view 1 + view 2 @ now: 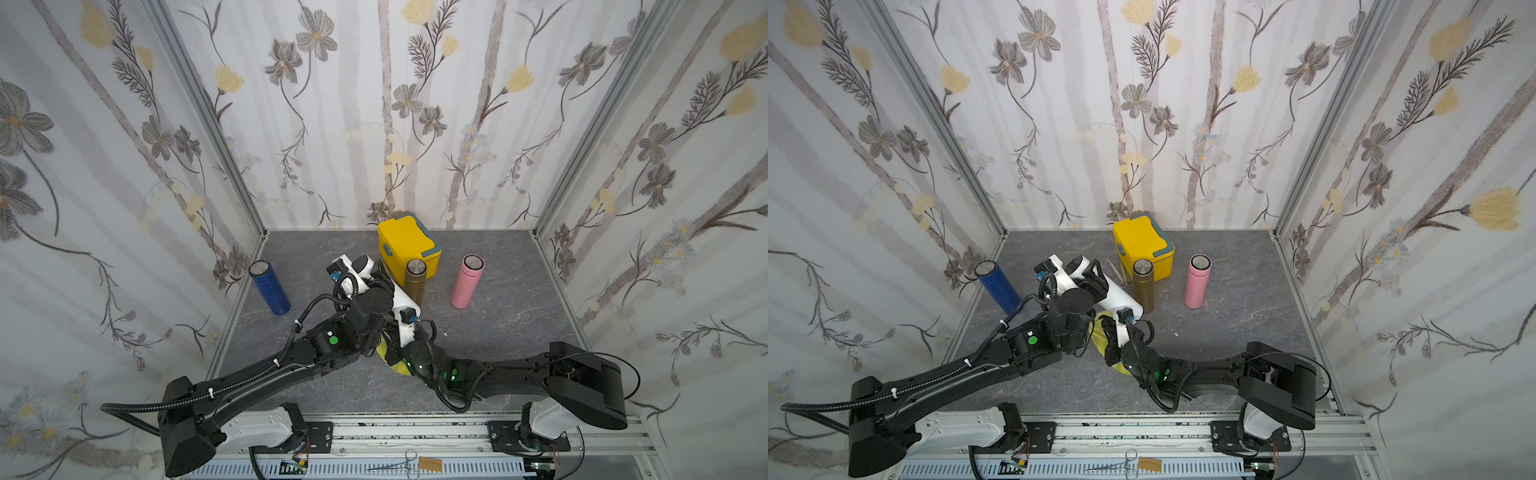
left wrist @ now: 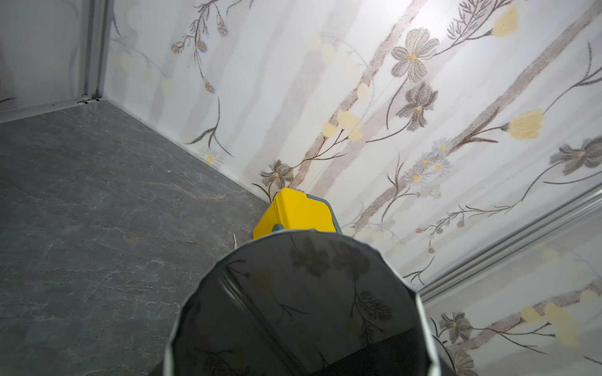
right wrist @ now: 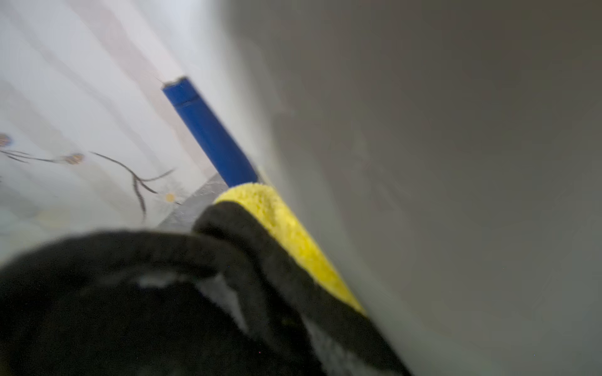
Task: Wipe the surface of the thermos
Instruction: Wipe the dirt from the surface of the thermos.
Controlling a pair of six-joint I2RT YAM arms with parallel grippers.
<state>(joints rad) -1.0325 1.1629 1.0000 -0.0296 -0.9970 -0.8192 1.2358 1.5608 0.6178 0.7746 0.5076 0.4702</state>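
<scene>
3 walls close in the space, papered white with grey stripes, grey flowers and pale yellow blooms. 2 aluminium posts run up the back corners. The floor is dark grey, veined like marble. An aluminium rail crosses the front edge. Light is even; 1 bright patch shows on a wall in the left wrist view.

No legible text, label, brand or number in any view. White thermos, blue bottle, brown bottle, pink bottle, yellow box: no readable marking.
</scene>
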